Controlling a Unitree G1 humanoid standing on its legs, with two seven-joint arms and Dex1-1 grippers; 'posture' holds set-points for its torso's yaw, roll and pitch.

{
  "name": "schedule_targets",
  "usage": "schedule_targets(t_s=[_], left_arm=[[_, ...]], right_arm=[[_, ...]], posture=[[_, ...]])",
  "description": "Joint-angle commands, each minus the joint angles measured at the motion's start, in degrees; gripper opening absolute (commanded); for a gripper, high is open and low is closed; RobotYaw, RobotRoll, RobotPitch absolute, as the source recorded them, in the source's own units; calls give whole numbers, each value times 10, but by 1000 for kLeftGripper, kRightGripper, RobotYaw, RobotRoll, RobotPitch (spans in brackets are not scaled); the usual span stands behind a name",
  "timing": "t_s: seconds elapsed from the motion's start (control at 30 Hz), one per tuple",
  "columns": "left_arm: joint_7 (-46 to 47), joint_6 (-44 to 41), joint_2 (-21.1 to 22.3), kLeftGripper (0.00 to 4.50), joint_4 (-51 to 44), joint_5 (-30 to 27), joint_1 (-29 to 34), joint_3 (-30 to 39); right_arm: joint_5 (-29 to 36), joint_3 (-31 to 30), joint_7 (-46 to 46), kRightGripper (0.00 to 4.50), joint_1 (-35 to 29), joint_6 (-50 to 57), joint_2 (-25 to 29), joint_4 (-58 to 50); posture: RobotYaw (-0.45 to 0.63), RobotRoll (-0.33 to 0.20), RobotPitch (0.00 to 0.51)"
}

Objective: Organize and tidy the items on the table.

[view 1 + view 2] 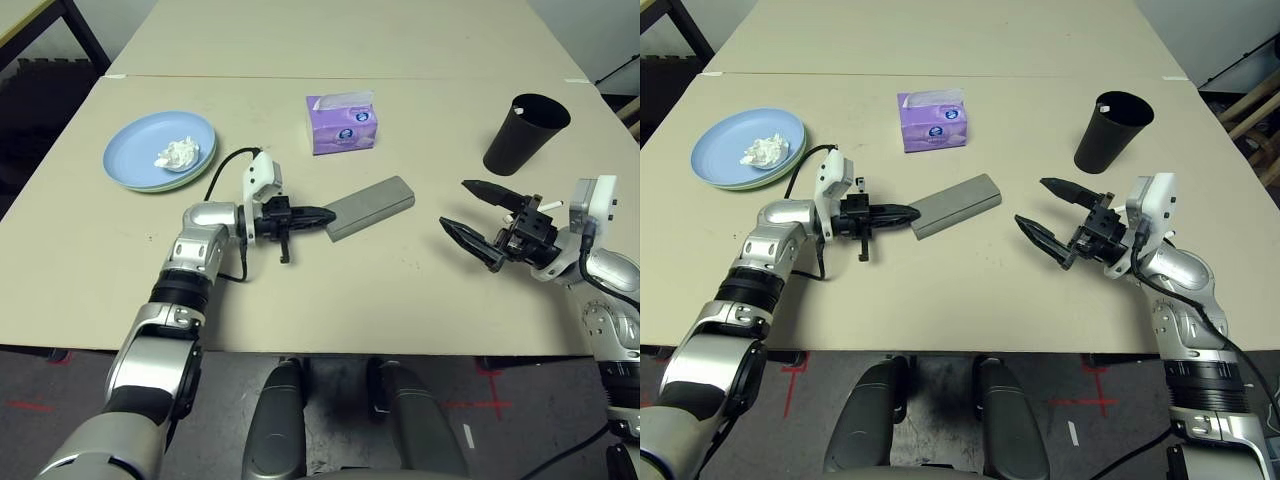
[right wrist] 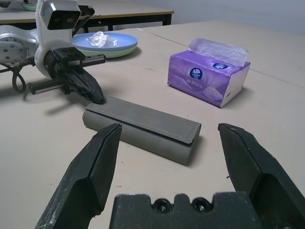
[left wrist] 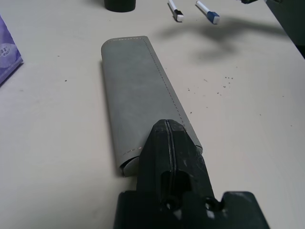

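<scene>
The grey glasses case (image 1: 371, 207) lies flat in the middle of the table (image 1: 330, 300). The left gripper (image 1: 325, 215) is shut tight and holds nothing; its tip is at the case's near left end. The right gripper (image 1: 472, 214) is wide open and empty, off to the right of the case. Far left, a blue plate (image 1: 135, 145) sits on a green plate (image 1: 178, 184), with a white tissue wad (image 1: 179, 153) on top
</scene>
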State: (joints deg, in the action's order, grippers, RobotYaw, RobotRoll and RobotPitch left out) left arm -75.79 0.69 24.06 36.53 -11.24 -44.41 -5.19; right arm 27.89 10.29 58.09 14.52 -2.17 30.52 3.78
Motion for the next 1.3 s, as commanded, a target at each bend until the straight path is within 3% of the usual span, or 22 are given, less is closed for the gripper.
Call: schedule_targets(t_s=[0.03,0.47,0.73,0.87,1.13,1.3], left_arm=[[8,-7,19,24,5,24,5,-13],[3,-11,34,24,-24,9,6,-10],[1,-8,8,24,-30,-66,-24,55],[-16,-12,7,1298,-50,-77,-26,54],[-95,0,20,4480,-73,-62,-15,8],[-114,33,8,4480,-59,-60,-13,-3]], right_arm=[[-4,0,5,4500,-1,-9,2,9],[-10,-10,1,4500,6,-10,-4,13],[-12,-7,10,4500,7,-22,-5,32],[-10,-6,16,4500,9,-30,-5,45],[-22,-8,33,4500,21,-45,8,72],[-75,-24,3,4500,26,-29,32,84]], posture=[[104,0,203],[115,0,201],[118,0,196],[118,0,194],[104,0,199],[86,0,208]])
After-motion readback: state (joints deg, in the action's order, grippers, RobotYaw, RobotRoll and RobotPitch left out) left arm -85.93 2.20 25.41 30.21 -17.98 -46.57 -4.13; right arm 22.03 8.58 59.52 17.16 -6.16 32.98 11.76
